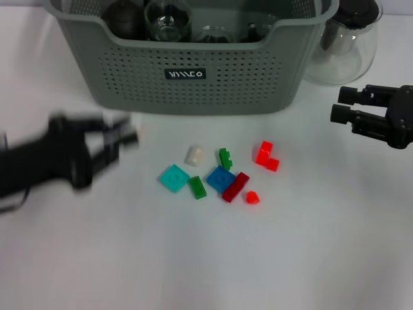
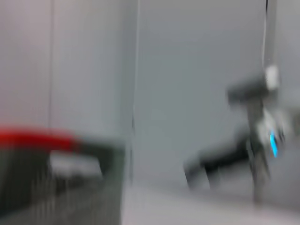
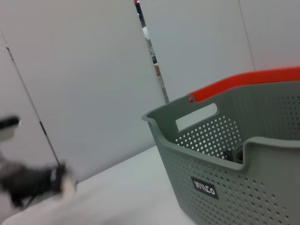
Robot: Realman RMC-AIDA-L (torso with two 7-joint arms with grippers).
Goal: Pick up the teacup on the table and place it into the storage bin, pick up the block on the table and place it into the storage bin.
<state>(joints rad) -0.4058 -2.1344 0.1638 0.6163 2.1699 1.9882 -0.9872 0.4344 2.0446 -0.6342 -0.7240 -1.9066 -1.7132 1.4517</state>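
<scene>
I count eight blocks (image 1: pixel 219 177) in front of the storage bin (image 1: pixel 193 71). One glass pitcher (image 1: pixel 345 45) beside it; two grippers.

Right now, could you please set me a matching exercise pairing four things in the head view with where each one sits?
Things:
1. storage bin
2. glass pitcher
3. teal block
4. left gripper

Places:
A. in the scatter of blocks on the table, at its end on the robot's left
B. at the table's far side, centre, glassware inside
C. over the table on the robot's left, in front of the bin
D. just beyond the bin's corner on the robot's right

Pairs: 1-B, 2-D, 3-A, 4-C
</scene>
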